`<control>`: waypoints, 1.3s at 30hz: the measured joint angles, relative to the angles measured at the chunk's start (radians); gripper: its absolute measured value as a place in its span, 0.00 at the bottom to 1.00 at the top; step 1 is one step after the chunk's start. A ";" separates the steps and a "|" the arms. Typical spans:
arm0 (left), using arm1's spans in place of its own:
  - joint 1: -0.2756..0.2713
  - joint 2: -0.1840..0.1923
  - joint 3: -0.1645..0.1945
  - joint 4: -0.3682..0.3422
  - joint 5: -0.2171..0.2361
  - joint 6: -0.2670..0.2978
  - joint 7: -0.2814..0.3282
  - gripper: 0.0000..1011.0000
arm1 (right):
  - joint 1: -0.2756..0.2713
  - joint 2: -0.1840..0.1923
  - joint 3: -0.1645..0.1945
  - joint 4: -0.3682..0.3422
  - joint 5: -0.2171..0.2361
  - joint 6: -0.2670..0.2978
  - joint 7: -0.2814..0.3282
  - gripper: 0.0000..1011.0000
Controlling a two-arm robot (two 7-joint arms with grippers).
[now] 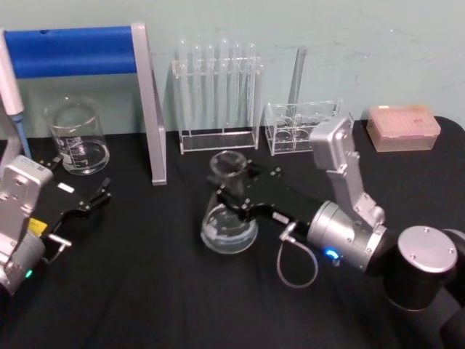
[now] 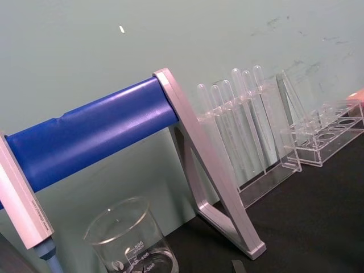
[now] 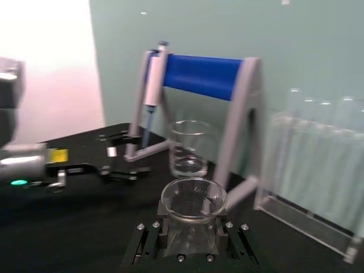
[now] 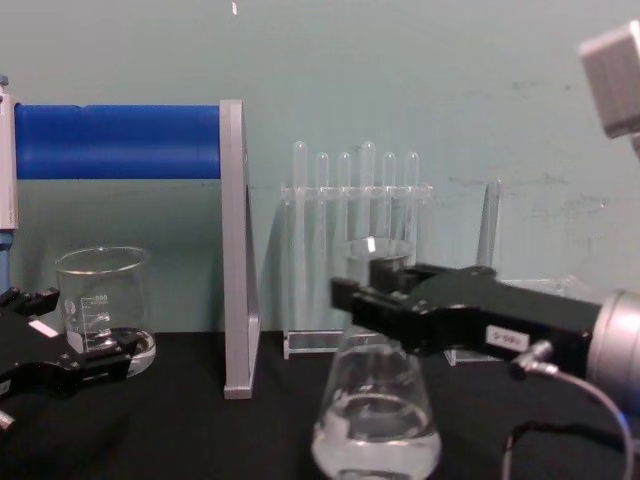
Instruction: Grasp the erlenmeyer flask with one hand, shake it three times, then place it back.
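The erlenmeyer flask [image 1: 229,229] is clear glass with a little liquid in its wide base and is held mid-table over the black cloth. My right gripper [image 1: 231,193], black on a silver wrist, reaches in from the right and is shut on the flask's neck just below the rim. From the right wrist, the flask's open mouth [image 3: 193,199] sits between the black fingers [image 3: 149,242]. From the chest, the flask [image 4: 375,420] hangs below the right gripper [image 4: 365,295]; I cannot tell whether its base touches the table. My left gripper [image 1: 87,203] rests open at the left, apart from the flask.
A glass beaker [image 1: 76,138] stands at the back left beside a pipette stand with a blue bar [image 1: 73,51]. A test tube rack [image 1: 218,94], a low clear rack [image 1: 298,127] and a pink tip box [image 1: 403,127] line the back edge.
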 joint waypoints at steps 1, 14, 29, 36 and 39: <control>0.000 0.000 0.000 0.000 0.000 0.000 0.000 0.99 | 0.000 0.001 0.012 0.004 0.000 -0.001 -0.009 0.45; 0.000 0.000 0.000 0.000 0.000 0.000 0.000 0.99 | -0.008 0.008 0.116 0.035 -0.007 -0.010 -0.080 0.45; 0.000 0.000 0.000 0.000 0.000 0.000 0.000 0.99 | -0.029 0.013 0.211 0.043 -0.030 -0.014 -0.126 0.45; 0.000 0.000 0.000 0.000 0.000 0.000 0.000 0.99 | -0.034 0.005 0.223 0.044 -0.039 -0.013 -0.124 0.45; 0.000 0.000 0.000 0.000 0.000 0.000 0.000 0.99 | -0.035 0.000 0.222 0.041 -0.041 -0.013 -0.115 0.45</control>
